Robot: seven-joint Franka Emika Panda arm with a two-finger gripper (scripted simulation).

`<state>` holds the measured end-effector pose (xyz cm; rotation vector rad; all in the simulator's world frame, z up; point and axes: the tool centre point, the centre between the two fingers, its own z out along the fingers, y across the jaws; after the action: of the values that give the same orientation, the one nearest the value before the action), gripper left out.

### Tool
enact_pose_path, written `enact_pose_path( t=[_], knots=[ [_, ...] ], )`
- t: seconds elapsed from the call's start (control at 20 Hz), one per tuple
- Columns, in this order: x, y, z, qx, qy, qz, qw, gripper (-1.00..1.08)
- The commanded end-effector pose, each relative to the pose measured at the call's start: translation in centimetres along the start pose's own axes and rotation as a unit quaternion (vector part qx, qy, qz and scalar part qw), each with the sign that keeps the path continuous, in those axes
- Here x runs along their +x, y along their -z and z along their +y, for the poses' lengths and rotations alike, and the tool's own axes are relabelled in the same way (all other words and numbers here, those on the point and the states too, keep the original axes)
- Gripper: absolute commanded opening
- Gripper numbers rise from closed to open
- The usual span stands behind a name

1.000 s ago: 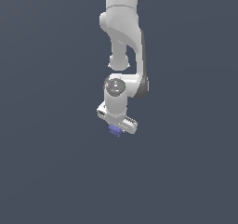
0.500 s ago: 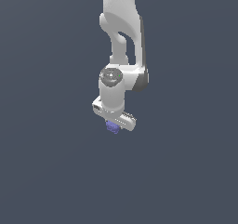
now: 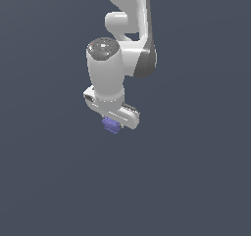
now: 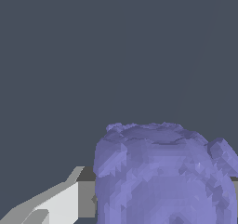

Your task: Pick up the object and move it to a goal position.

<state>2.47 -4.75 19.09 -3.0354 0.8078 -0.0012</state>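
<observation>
Contact is what matters here: the object (image 3: pixel 111 125) sits directly under my gripper (image 3: pixel 112 122), tucked against the underside of the white hand and poking out toward about 6 o'clock in the exterior view. It lies about midway between the hand's 9 o'clock end and its 3 o'clock end. It is a lumpy, roughly cubic thing with no clear long axis, and it is narrower than the hand above it. In the wrist view the object (image 4: pixel 162 176) fills the near field, with one finger (image 4: pixel 56 204) pressed close beside it. I judge my jaws to be clamped on the object, closed down to about its width. No surface shows beneath it, so it seems to be carried in the air. No goal marker is visible, so I cannot tell which way the carry must go.
</observation>
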Motion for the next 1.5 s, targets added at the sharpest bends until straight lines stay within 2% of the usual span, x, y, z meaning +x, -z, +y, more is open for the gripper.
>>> enact_pose_path(
  t=[0.0, 0.75, 1.1, 1.45],
  knots=[
    [0.7, 2.8, 0.4, 0.0, 0.0, 0.0, 1.0, -1.0],
    [4.8, 16.9, 2.0, 0.0, 0.0, 0.0, 1.0, -1.0],
    [6.1, 21.2, 2.4, -0.001, 0.0, 0.0, 1.0, -1.0],
    [7.0, 23.6, 2.6, -0.001, 0.0, 0.0, 1.0, -1.0]
  ],
)
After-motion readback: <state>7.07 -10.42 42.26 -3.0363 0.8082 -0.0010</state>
